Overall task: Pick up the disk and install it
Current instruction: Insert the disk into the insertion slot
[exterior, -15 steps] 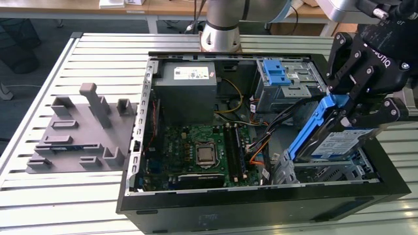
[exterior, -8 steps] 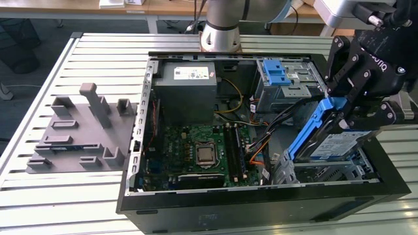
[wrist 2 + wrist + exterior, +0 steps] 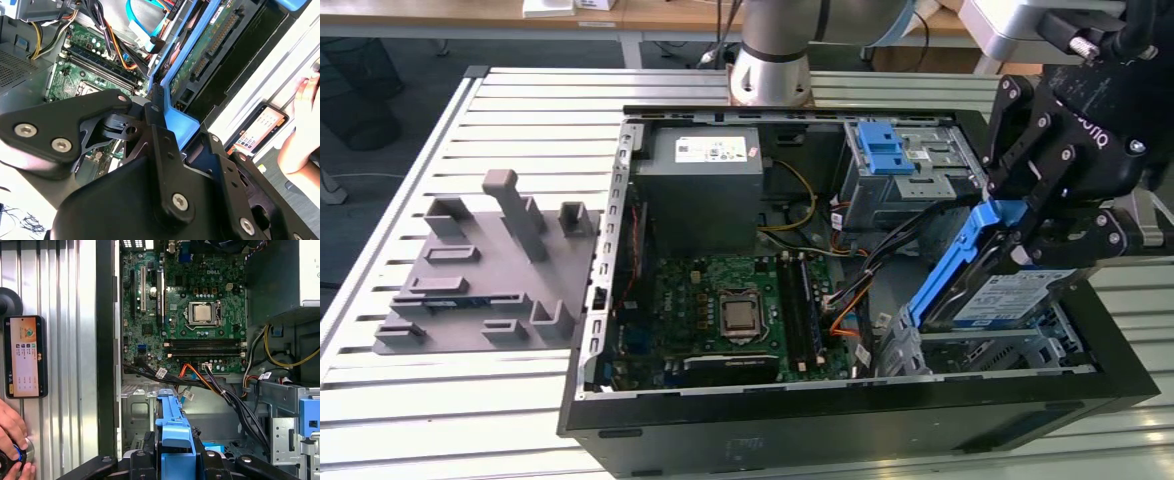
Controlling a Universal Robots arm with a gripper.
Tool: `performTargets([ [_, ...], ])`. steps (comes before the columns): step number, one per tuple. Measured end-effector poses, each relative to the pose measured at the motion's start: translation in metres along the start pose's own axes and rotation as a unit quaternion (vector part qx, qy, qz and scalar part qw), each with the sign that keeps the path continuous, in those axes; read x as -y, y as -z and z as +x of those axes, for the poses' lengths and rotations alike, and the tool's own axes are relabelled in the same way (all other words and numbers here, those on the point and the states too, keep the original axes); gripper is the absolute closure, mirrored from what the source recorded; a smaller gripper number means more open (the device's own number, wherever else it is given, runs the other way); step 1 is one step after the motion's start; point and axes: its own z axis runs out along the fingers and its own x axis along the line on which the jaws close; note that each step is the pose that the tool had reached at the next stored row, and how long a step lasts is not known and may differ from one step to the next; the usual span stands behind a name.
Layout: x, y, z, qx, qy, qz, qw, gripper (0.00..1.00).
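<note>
My hand (image 3: 1047, 215) pinches the disk (image 3: 987, 285) by its blue carrier, holding it tilted, long axis sloping down toward the empty bay (image 3: 994, 350) directly beneath, at the exterior view's right, near corner of the open computer case (image 3: 854, 400).

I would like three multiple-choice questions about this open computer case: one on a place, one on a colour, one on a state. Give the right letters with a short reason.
1. Where is the disk?
A. flat on the grey stand
B. over the case's corner at the exterior view's right
C. on the floor

2. What colour is the disk's frame?
A. red
B. green
C. blue

3. What holds the disk?
A. the gripper
B. a hand
C. nothing

Answers:
1 B, it stands tilted above the metal bay there.
2 C, a blue plastic frame runs round the disk.
3 A, the jaws are closed on its upper end.
</note>
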Motion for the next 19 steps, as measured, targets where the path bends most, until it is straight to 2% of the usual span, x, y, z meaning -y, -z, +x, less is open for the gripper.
performTargets([
  [19, 0.0001, -0.011, 0.0002, 0.0, 0.0, 0.0002, 1.0, 0.64],
])
